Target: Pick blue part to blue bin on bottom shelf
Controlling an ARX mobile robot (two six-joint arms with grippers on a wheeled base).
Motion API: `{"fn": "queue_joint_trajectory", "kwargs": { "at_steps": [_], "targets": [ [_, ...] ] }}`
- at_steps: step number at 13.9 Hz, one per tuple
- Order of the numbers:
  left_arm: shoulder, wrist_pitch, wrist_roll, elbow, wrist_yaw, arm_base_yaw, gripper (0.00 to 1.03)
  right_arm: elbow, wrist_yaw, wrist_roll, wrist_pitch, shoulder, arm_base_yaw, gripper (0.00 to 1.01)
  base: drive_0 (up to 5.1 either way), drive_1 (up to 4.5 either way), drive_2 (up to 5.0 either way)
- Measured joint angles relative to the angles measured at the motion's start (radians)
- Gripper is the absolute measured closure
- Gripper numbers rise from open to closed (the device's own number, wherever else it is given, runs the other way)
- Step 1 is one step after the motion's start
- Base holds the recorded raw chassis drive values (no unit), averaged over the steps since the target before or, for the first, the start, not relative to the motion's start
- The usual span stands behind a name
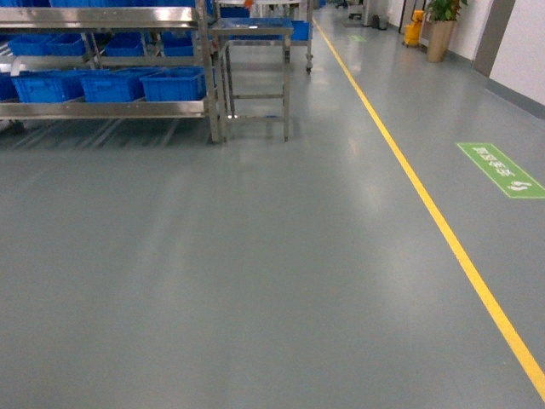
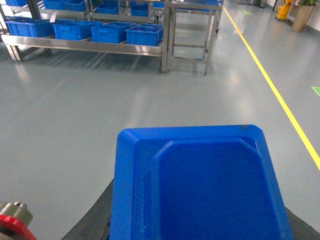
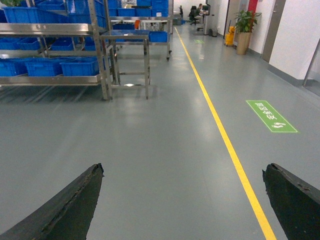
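A large blue part (image 2: pixel 200 185), a moulded plastic piece with a recessed middle, fills the lower left wrist view. My left gripper (image 2: pixel 197 231) is shut on it, its dark fingers (image 2: pixel 92 220) showing at either side. Far ahead stands the steel rack, whose bottom shelf (image 1: pixel 102 109) carries a row of blue bins (image 1: pixel 174 83). The left wrist view shows the bottom shelf (image 2: pixel 90 46) and bins (image 2: pixel 144 35) too. My right gripper (image 3: pixel 182 200) hangs open over bare floor with nothing between its black fingers (image 3: pixel 65 210). Neither gripper shows in the head view.
A small steel table (image 1: pixel 255 34) stands just right of the rack. A yellow floor line (image 1: pixel 426 204) runs away on the right, with a green floor sign (image 1: pixel 502 169) beyond it. A potted plant (image 1: pixel 441 30) stands far back. Grey floor lies between me and the rack.
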Motion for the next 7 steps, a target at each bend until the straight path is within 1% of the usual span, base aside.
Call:
{"fn": "queue_joint_trajectory", "kwargs": {
  "at_steps": [7],
  "targets": [
    [0.004,0.000,0.000,0.000,0.002,0.000,0.60,0.000,0.000,0.000,-0.002,0.000,0.000,0.03,-0.1,4.27,-4.4]
  ]
}}
